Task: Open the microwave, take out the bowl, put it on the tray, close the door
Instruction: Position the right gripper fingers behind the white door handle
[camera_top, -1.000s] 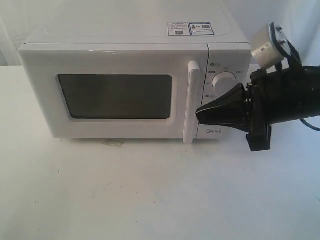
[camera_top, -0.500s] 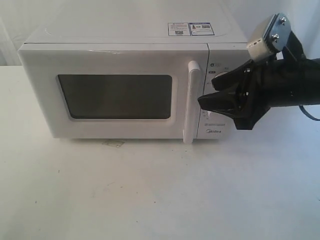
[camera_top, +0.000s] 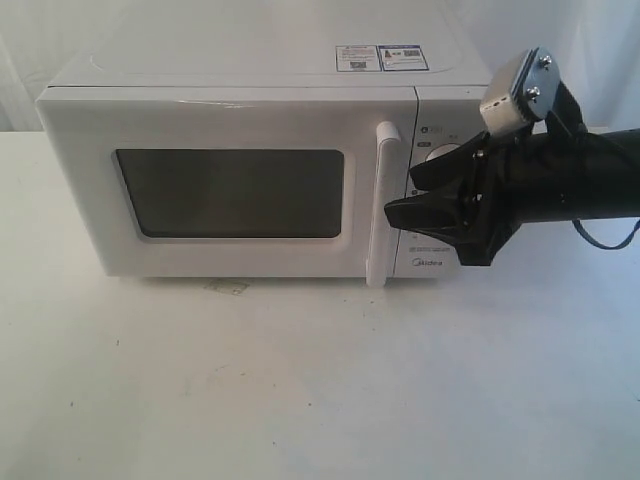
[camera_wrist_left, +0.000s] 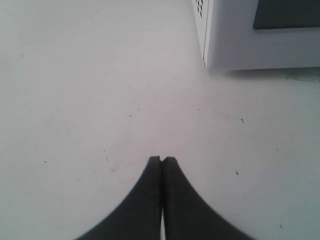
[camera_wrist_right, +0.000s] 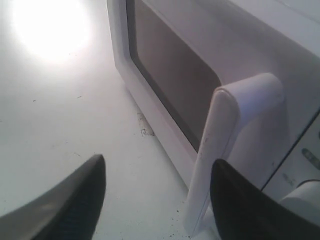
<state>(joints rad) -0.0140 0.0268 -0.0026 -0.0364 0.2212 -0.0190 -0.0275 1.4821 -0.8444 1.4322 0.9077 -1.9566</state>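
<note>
Door-opening is your step: microwave (camera_top: 250, 110) sits upper centre, door (camera_top: 230, 125) shut, bowl unseen. Your right gripper (camera_top: 400, 197), jaws spread, hangs just right of the handle (camera_top: 383, 205); straddle it, close, then pull.

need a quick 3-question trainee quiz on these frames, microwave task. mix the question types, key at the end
1. True or false: the white front door with the dark window on the white boxy microwave is shut.
2. Multiple choice: which claw has its jaws apart? A) left claw B) right claw C) both
3. Short answer: in the exterior view, which part of the door is the right claw nearest?

Key:
1. True.
2. B. The left claw is shut above the white tabletop.
3. The tall white bar handle.
</note>
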